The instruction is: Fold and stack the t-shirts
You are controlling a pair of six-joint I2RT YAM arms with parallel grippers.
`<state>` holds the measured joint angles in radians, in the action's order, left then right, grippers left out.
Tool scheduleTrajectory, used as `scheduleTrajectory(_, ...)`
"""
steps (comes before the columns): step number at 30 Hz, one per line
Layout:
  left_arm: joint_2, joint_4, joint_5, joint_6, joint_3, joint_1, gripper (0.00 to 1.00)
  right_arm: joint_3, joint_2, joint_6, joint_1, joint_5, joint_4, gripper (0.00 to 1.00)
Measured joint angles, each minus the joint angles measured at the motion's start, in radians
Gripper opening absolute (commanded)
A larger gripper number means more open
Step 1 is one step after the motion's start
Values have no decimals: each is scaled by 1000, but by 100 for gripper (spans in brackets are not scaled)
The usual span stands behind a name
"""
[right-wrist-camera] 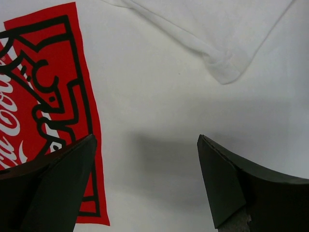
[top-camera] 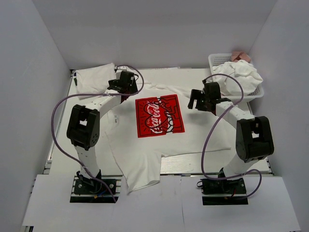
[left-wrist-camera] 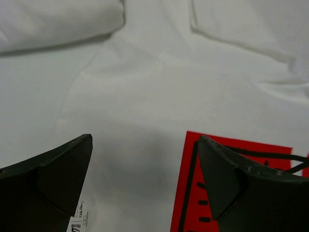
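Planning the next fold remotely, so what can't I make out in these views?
Top view: heap of shirts in the basket is crumpled on itself; count unclear.
Top view: pink thing behind that heap, mostly hidden; unidentifiable.
Top view: left arm hides part of the printed t-shirt beneath it.
Left wrist view: small tag, cut off by the bottom edge; unreadable.

Left gripper (left-wrist-camera: 145, 139) jaws wide apart above spread white t-shirt (left-wrist-camera: 154, 87); red print (left-wrist-camera: 251, 144) beneath right finger; folded shirt (left-wrist-camera: 53, 21) upper left.
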<state>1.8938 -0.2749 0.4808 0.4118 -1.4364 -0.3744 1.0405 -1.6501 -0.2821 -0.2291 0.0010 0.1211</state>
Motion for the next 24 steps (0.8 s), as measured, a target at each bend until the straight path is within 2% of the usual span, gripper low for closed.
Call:
scheduleTrajectory(6, 65, -50, -29, 47, 24, 10, 100, 16, -34, -11, -16, 89, 4, 90)
scheduleTrajectory(14, 65, -36, -60, 87, 91, 28, 100, 129, -241, -107, -16, 126, -44, 90)
scheduleTrajectory(21, 65, 4, -80, 95, 155, 36, 100, 274, -392, -181, -25, 235, -231, 90)
scheduleTrajectory(24, 65, 23, -83, 94, 188, 37, 100, 424, -526, -167, -21, 283, -313, 90)
